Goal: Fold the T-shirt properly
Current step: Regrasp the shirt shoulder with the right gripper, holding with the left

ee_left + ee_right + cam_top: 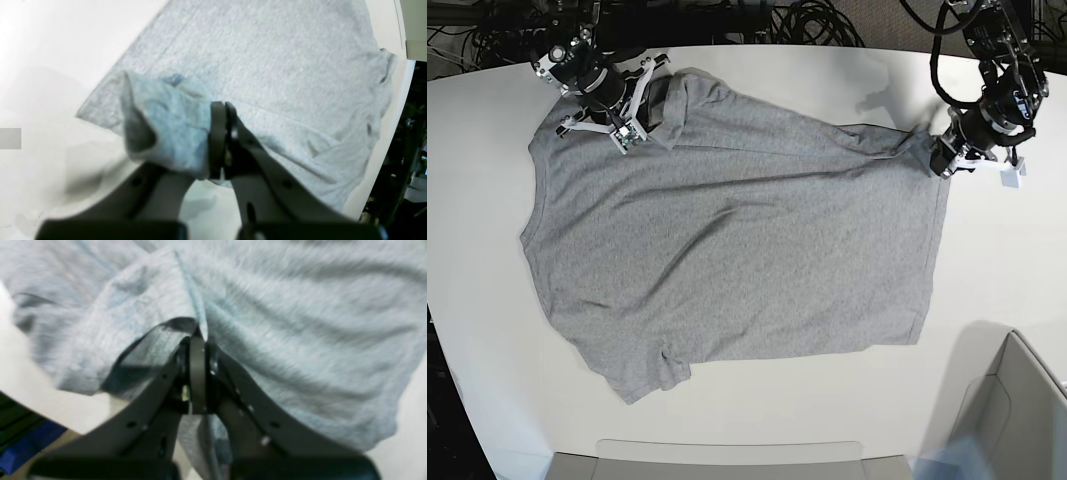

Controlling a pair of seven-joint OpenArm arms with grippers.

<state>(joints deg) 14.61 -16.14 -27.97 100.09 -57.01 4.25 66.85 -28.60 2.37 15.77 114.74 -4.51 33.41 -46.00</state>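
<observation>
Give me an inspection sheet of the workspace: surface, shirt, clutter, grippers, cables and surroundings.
Surface: white table, shirt spread over much of it
T-shirt: grey, lying wide, its edge on the arms' side partly folded over, wrinkled near the right gripper
Clutter: nothing seen
Left gripper: shut on the shirt, cloth bunched at the fingertips
Right gripper: shut on the shirt, a raised fold between its fingers
Cables: dark cables in the base view's upper left corner
Surroundings: grey moulded part at the base view's lower right

Heather-grey T-shirt (747, 250), white table (747, 400)
</observation>
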